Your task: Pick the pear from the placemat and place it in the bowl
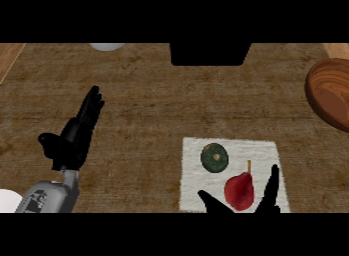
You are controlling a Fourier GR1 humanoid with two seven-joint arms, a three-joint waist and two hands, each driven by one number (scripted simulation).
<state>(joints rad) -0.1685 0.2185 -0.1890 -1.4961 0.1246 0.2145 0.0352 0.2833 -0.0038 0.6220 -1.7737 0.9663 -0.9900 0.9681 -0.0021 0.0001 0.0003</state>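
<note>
A red pear with a thin stem lies on the white placemat at the lower right. My right hand comes in from the bottom edge, fingers straight on the pear's right and thumb on its left, not closed round it. The wooden bowl stands at the right edge, well beyond the placemat. My left hand rests open at the left, fingers pointing up, away from everything.
A dark green round fruit lies on the placemat just up-left of the pear. A black object sits at the counter's far edge, a pale round thing to its left. A white object shows at the bottom left.
</note>
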